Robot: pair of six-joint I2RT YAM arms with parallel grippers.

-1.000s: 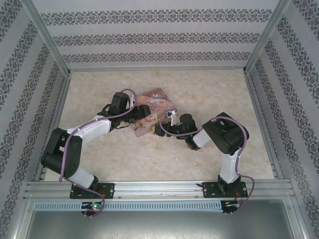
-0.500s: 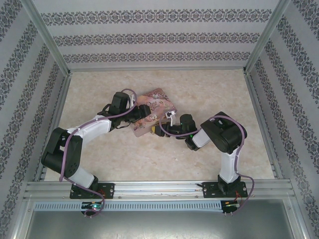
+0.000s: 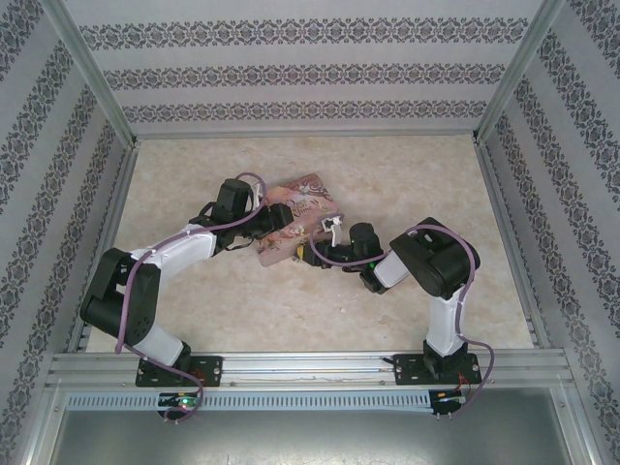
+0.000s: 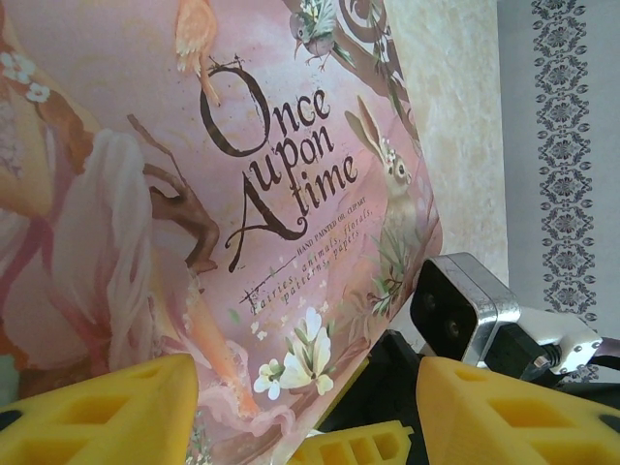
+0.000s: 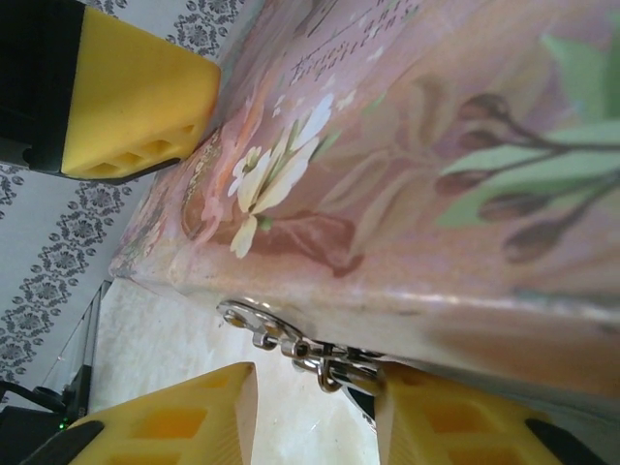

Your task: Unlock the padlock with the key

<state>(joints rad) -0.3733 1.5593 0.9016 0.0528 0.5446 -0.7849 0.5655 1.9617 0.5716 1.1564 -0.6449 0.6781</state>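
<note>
Two claws meet at the pink tin (image 3: 305, 199) in the middle of the table (image 3: 407, 174), and as far as I can judge the unlocking is not yet done. My left claw (image 4: 305, 412) sits low over the tin's painted lid. It is released, its yellow fingers (image 4: 97, 412) spread wide, with the lid's corner lying across the gap. My right claw (image 5: 315, 392) faces it from the other side, up against the tin's front wall, and its fingers are closing. A short run of silver links (image 5: 291, 344) hangs just under the lid's rim in that gap, close to one finger but not clamped by either. I cannot make out the padlock; I judge it hangs at this front wall, by the links. Nor can I tell a key apart from the links, or see whether one sits in a keyhole. By my reckoning almost all the work is left: take hold of the key, seat it, turn it, and free the shackle.
</note>
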